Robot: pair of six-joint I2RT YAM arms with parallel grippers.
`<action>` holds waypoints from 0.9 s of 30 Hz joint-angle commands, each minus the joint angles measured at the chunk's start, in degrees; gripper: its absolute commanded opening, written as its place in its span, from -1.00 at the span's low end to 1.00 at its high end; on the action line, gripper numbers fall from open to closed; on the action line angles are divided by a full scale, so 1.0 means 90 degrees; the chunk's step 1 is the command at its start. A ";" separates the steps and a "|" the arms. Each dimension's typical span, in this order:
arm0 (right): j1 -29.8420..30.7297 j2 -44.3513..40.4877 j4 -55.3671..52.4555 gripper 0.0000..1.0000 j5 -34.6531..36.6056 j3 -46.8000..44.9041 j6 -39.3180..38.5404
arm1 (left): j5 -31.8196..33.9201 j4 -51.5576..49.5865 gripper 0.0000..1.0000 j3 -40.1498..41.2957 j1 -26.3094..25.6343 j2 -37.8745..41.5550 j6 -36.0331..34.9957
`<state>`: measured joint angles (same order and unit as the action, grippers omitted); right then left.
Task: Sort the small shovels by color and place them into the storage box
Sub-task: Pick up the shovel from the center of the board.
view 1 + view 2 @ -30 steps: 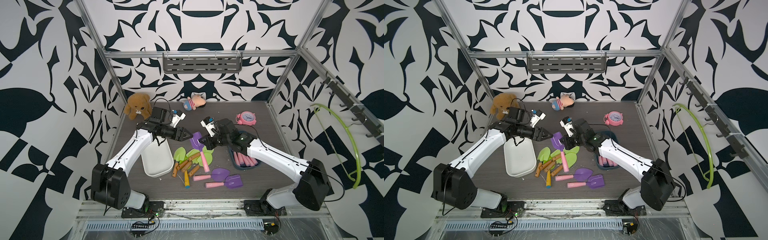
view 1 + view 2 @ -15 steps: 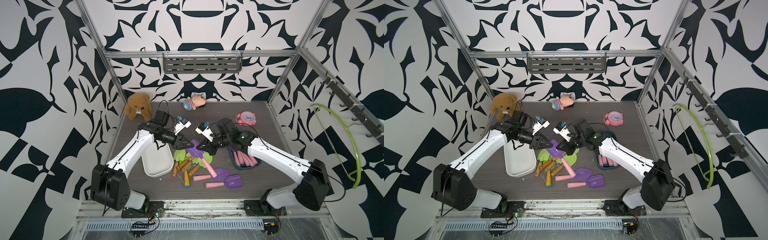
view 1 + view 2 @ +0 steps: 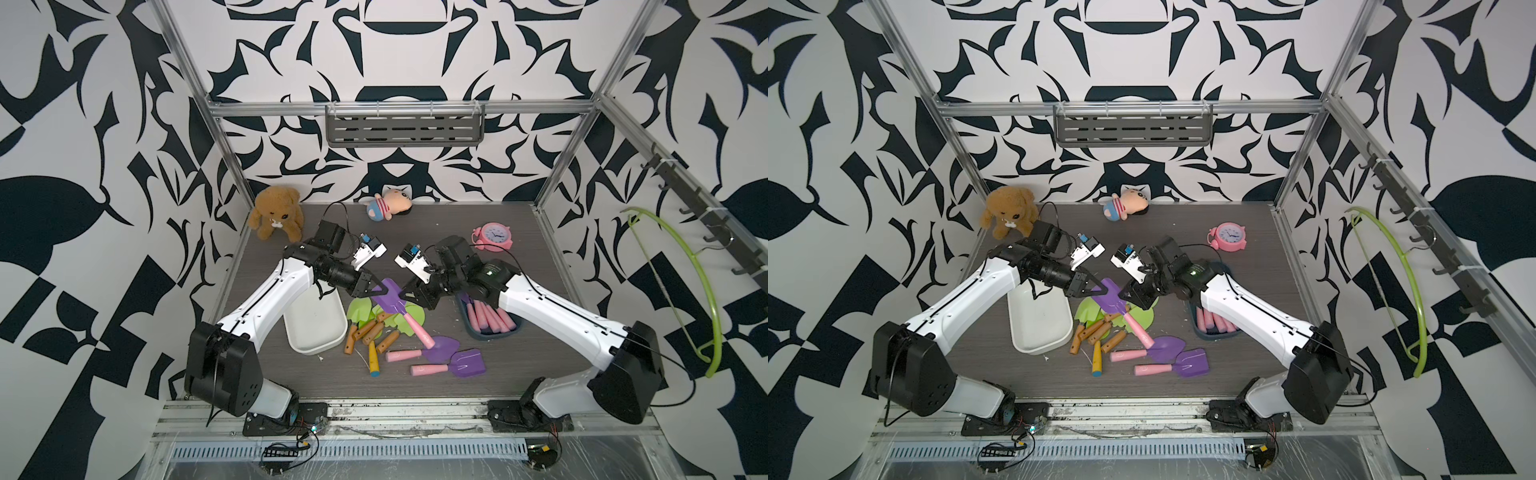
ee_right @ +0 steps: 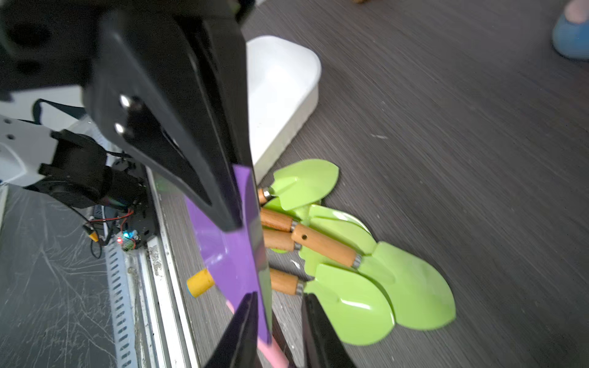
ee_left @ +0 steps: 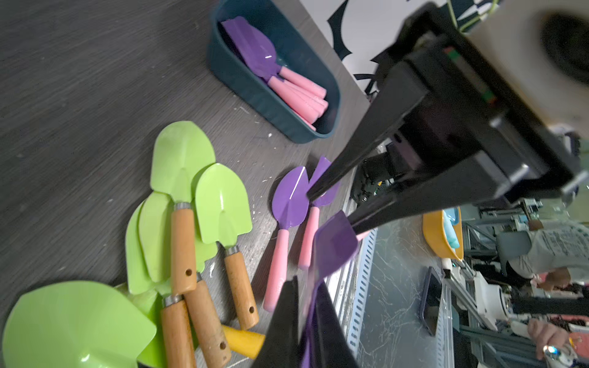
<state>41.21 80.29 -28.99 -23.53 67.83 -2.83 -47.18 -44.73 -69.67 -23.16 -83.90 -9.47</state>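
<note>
On the right side of the tabletop (image 3: 498,365) you have the dark blue storage box (image 5: 242,79), partly under the right arm. Inside it lie several purple shovels with pink handles (image 5: 264,54), packed side by side. In both top views mostly their pink handles show. On the left side stands the white storage box (image 3: 316,328), just beside the pile, and the left arm passes over its far end.

Between the two boxes lies the pile of green shovels (image 5: 181,159). They have lime-green blades, brown handles that look like wood, a metal collar, and a small hole near the handle end. One yellow handle with a blue tip (image 3: 372,361) sticks out of the pile toward the front. Two more purple shovels (image 3: 446,349) (image 3: 469,362) lie flat in front of the pile, their pink handles pointing left.

Above the pile the lifted purple shovel (image 3: 390,299) hangs tilted, with its pink handle slanting down toward the front. Your left jaws are closed on one edge of its blade. Your right jaws stand apart at the opposite edge, and the right wrist view shows a gap on one side of the blade. You cannot tell whether the handle end touches the shovels below.
</note>
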 commanded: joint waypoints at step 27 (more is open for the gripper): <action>0.0870 0.1113 -0.1788 -0.13 0.2156 0.1262 -0.0109 | 0.0365 0.0684 -1.00 -0.0189 0.0006 -0.0421 0.2229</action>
<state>48.64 90.74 -44.82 -6.87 76.75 -3.27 -40.62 -39.62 -70.15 -23.16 -87.74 9.69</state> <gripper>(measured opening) 0.437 0.087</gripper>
